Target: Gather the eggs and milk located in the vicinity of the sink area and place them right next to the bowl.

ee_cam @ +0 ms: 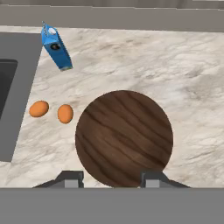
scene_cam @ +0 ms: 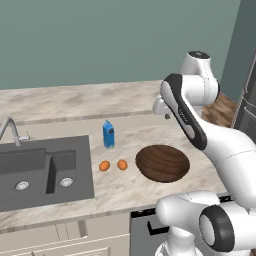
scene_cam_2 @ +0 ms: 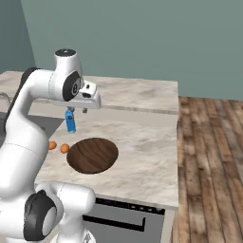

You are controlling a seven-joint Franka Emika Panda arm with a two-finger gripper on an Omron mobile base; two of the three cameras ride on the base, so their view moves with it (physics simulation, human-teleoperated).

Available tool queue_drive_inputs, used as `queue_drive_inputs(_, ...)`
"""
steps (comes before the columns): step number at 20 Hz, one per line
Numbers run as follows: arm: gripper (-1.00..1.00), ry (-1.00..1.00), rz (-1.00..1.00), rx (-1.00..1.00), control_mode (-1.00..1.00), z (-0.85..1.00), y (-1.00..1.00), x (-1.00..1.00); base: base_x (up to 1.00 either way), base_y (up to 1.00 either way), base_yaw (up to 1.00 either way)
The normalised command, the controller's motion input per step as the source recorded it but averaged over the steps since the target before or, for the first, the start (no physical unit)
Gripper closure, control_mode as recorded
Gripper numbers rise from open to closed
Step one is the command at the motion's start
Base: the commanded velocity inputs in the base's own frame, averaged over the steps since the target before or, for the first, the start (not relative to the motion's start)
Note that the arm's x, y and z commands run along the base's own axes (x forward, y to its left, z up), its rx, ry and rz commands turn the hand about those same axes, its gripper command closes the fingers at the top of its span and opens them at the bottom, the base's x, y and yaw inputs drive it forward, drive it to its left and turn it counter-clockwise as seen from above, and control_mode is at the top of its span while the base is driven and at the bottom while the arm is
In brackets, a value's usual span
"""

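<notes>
The dark brown wooden bowl [scene_cam: 162, 163] [scene_cam_2: 92, 155] [ee_cam: 124, 138] sits on the marble counter. Two orange-brown eggs [scene_cam: 104, 166] [scene_cam: 122, 164] [ee_cam: 39, 108] [ee_cam: 65, 113] lie side by side between the bowl and the sink [scene_cam: 40, 172] [ee_cam: 8, 87]. Behind them the blue milk carton [scene_cam: 108, 134] [scene_cam_2: 70, 122] [ee_cam: 56, 48] stands upright. My gripper [scene_cam: 165, 114] [scene_cam_2: 77, 110] [ee_cam: 112, 179] hangs high above the counter, over the bowl's edge and pointing down. Its fingers stand apart and hold nothing.
A curved silver faucet [scene_cam: 10, 130] rises behind the sink. The counter [scene_cam_2: 142, 142] ends at the right, where wooden floor [scene_cam_2: 209, 156] begins. A dark appliance front [scene_cam_2: 123, 220] sits below the counter's front edge. A tall dark cabinet [scene_cam: 247, 105] stands at the far right.
</notes>
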Motion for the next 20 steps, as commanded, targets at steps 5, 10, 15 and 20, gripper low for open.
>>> queue_drive_inputs(5,-1.00,0.04,0.00,0.00,-1.00,-0.04,0.00,-0.06,0.00,0.00,0.00)
queue_drive_inputs(10,-1.00,0.06,0.01,-0.04,-1.00,0.00,0.07,-0.07,0.00,0.00,0.00)
queue_drive_inputs(15,-1.00,0.14,0.21,-0.25,-1.00,-0.14,0.57,0.00,0.00,0.00,0.00)
queue_drive_inputs(20,-1.00,0.05,0.04,-0.09,-1.00,-0.51,0.65,0.41,0.00,0.00,0.00)
